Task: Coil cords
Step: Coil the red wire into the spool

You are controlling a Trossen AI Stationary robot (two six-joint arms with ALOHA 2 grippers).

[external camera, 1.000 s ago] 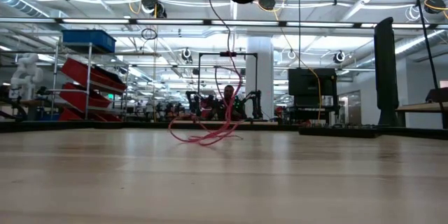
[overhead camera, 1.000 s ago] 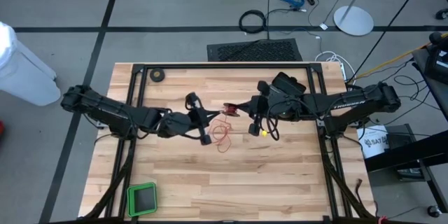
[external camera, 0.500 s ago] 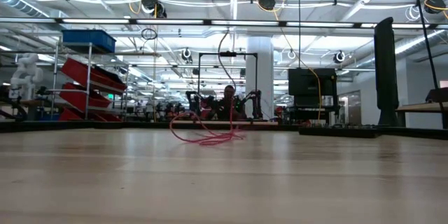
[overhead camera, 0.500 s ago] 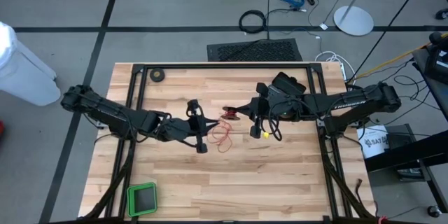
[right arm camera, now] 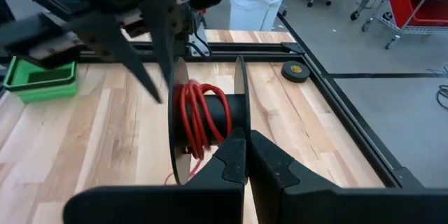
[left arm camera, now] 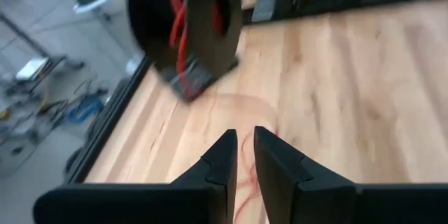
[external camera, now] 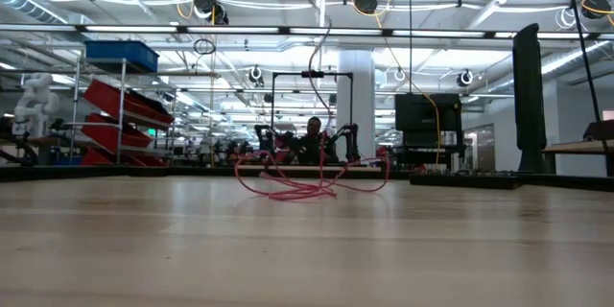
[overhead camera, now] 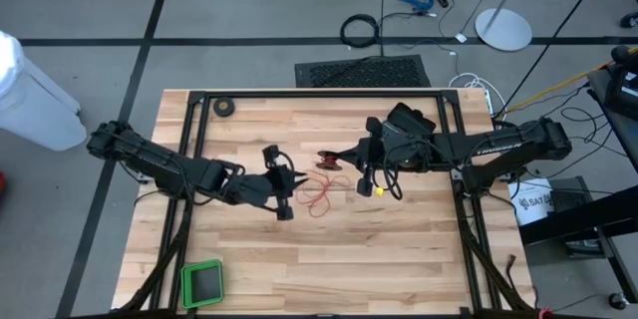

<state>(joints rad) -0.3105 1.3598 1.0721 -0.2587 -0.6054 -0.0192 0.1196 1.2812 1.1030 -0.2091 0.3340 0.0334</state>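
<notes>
Left of centre in the high view, the left gripper [overhead camera: 282, 181] has let go of the red wire [overhead camera: 317, 195], whose slack lies mid-frame. The right gripper [overhead camera: 351, 161] clamps the reel [overhead camera: 327, 160]. Winding is underway; next, another turn.

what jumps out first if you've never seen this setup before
Mid-table, the two dark arms meet over a tangle of thin red wire lying loose on the wood. The right gripper is shut on a black reel with red wire wound round its core, held above the table. The left gripper points at the reel with fingers nearly closed. Away from this, a black tape roll sits at the far edge and a green tray at the near-left corner.
</notes>
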